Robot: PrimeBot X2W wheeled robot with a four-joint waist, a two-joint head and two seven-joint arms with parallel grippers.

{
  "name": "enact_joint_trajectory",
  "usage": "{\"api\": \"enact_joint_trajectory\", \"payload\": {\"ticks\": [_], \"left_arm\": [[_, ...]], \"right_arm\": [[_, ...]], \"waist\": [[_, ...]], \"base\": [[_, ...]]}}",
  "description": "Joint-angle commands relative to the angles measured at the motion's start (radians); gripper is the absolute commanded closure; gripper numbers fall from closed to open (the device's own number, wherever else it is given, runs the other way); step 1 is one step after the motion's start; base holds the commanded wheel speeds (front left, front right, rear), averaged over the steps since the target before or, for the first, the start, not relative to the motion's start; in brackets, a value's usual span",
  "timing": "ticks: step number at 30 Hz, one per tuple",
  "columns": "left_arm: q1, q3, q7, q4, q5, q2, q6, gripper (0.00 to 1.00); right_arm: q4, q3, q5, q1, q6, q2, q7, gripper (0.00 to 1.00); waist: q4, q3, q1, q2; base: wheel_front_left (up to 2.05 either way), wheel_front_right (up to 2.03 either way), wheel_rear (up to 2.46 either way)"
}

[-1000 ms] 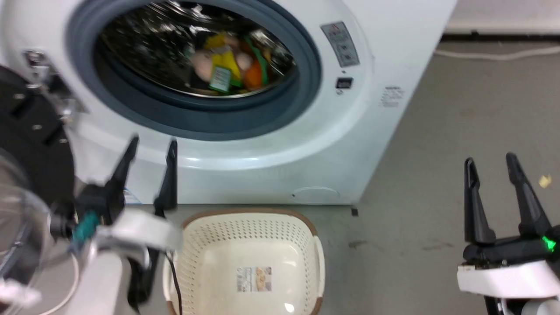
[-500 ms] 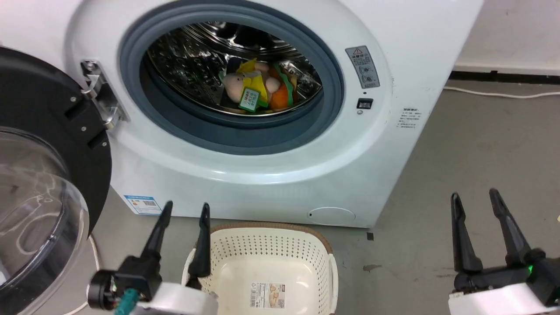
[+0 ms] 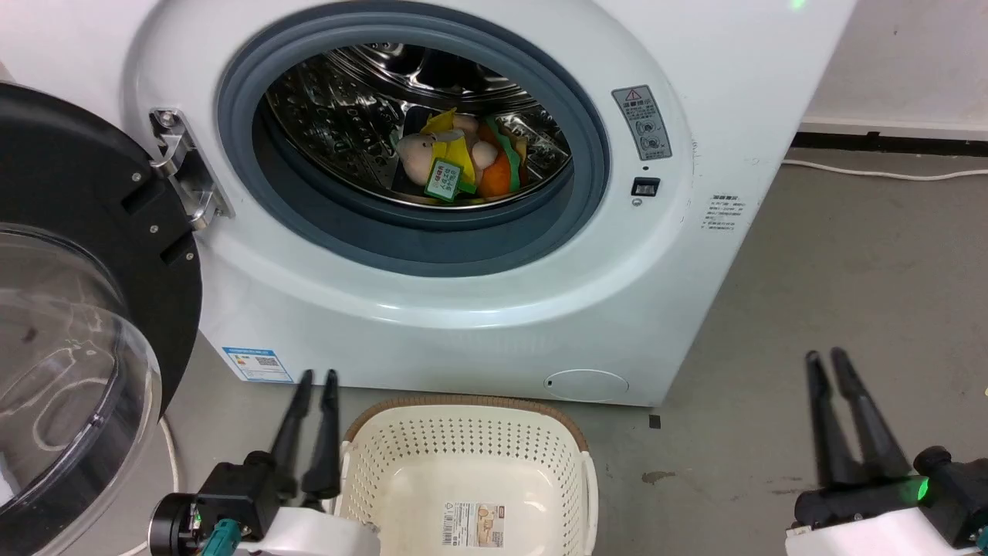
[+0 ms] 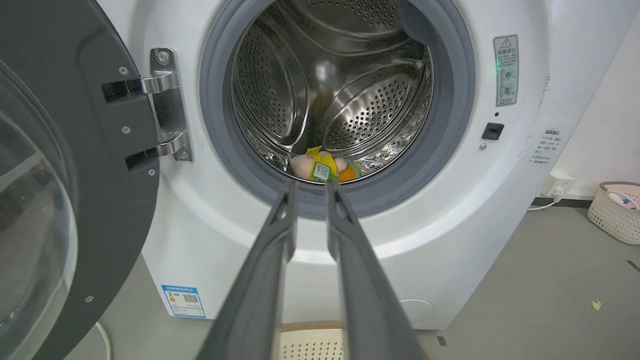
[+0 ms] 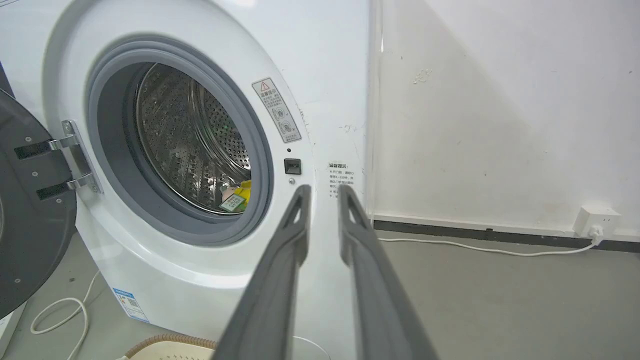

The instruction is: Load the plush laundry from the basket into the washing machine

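The plush laundry lies inside the washing machine's (image 3: 478, 309) steel drum: a pink-peach doll (image 3: 421, 154) with yellow parts and a green tag, and an orange burger plush (image 3: 502, 174) beside it. The left wrist view shows the doll (image 4: 302, 166) low in the drum too. The cream basket (image 3: 463, 440) stands on the floor before the machine, holding just its paper label (image 3: 478, 513). My left gripper (image 3: 318, 377) hovers left of the basket, and my right gripper (image 3: 824, 357) hangs over bare floor at the right. Both have a narrow gap between the fingers, with nothing in it.
The black-rimmed glass door (image 3: 77, 309) hangs open at the left on its hinge (image 3: 185, 174). A white cable (image 3: 888, 170) runs along the wall at the right to a socket (image 5: 595, 220). Another small basket (image 4: 617, 210) sits by the wall.
The fingers of both grippers have drawn much closer together. The head camera shifted early on, and the left gripper now sits lower in the view.
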Motion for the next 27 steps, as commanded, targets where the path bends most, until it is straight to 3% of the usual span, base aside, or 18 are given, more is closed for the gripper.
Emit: {"api": "enact_joint_trajectory", "payload": {"ticks": [1, 27], "left_arm": [[0.0, -0.001, 0.0, 0.0, 0.0, 0.0, 0.0, 1.0], [-0.001, 0.022, 0.053, -0.005, 0.033, -0.006, -0.004, 1.0]], "right_arm": [[0.0, 0.0, 0.0, 0.0, 0.0, 0.0, 0.0, 1.0], [0.023, 0.007, -0.022, -0.011, 0.0, 0.0, 0.054, 1.0]], "waist": [[0.0, 0.0, 0.0, 0.0], [-0.003, -0.021, 0.0, 0.0]], "base": [[0.0, 0.0, 0.0], [0.0, 0.0, 0.0]]}}
